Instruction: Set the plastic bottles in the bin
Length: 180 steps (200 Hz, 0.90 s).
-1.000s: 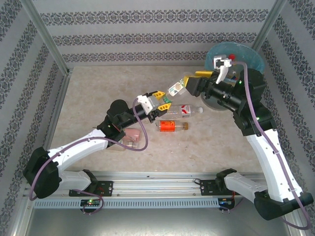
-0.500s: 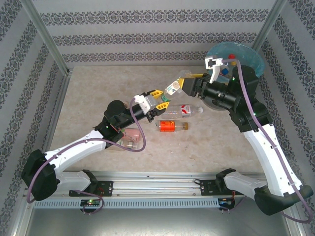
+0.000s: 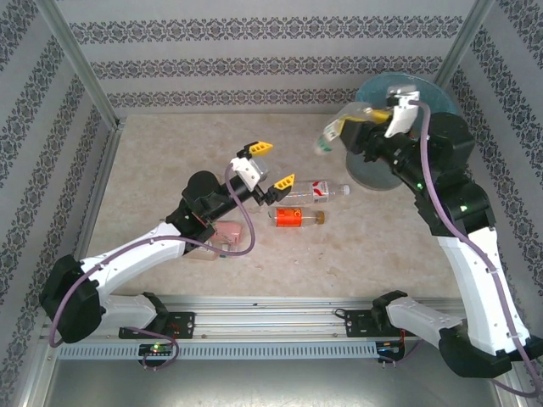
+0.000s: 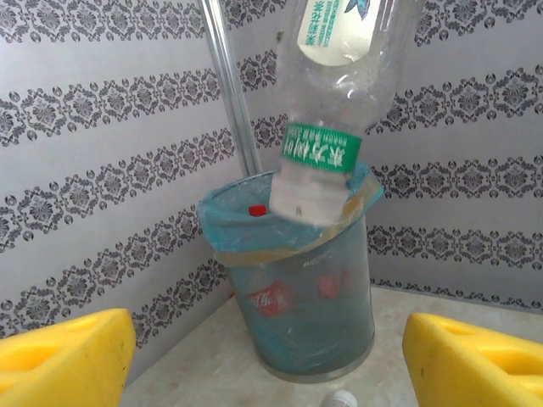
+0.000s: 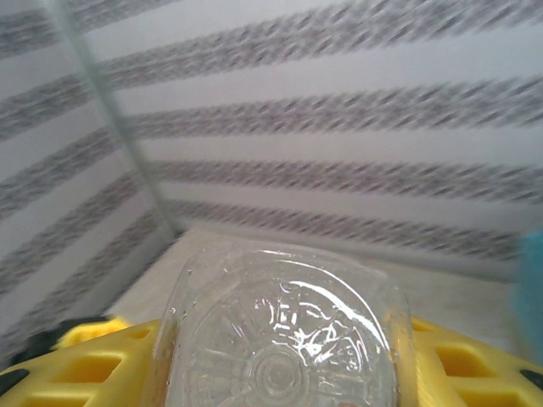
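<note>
My right gripper [image 3: 356, 124] is shut on a clear bottle [image 3: 333, 136] with a green label, held in the air just left of the bin [image 3: 428, 91]. In the right wrist view the bottle's base [image 5: 280, 339] sits between the yellow fingers [image 5: 76, 366]. From the left wrist the same bottle [image 4: 335, 102] hangs cap down in front of the blue-lined bin [image 4: 297, 297], which holds bottles with red labels. My left gripper [image 3: 273, 164] stands open and empty over mid-table. Two more bottles lie beside it: a red-and-white label one [image 3: 316, 192] and an orange label one [image 3: 293, 217].
A pinkish object [image 3: 227, 233] lies under the left forearm. Patterned walls close the table at the back and sides, with a metal post [image 4: 229, 93] in the corner by the bin. A white cap [image 4: 339, 398] shows low between the left fingers.
The left gripper has opened and let go of the green-label bottle. The right gripper, shut on it, has carried it up and right to the bin.
</note>
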Each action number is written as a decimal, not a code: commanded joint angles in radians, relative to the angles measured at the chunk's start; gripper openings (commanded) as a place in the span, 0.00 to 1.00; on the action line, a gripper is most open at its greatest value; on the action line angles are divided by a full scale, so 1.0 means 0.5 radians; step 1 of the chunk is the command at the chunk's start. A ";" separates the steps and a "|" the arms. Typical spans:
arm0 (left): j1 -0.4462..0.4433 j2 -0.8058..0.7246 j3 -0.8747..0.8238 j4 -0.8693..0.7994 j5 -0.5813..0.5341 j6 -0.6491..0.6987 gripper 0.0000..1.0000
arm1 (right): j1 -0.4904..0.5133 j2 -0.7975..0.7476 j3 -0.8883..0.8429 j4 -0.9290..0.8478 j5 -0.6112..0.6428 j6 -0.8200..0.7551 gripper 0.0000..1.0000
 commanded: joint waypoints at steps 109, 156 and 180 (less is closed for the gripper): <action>0.015 0.203 0.459 -0.711 0.210 -0.196 0.84 | -0.595 0.553 0.255 -0.077 0.925 -0.657 0.32; 0.014 0.234 0.466 -0.731 0.215 -0.227 0.84 | -0.633 0.698 0.194 -0.138 0.793 -0.627 0.32; 0.015 0.244 0.449 -0.741 0.206 -0.227 0.85 | -0.635 0.761 0.158 -0.157 0.756 -0.620 0.32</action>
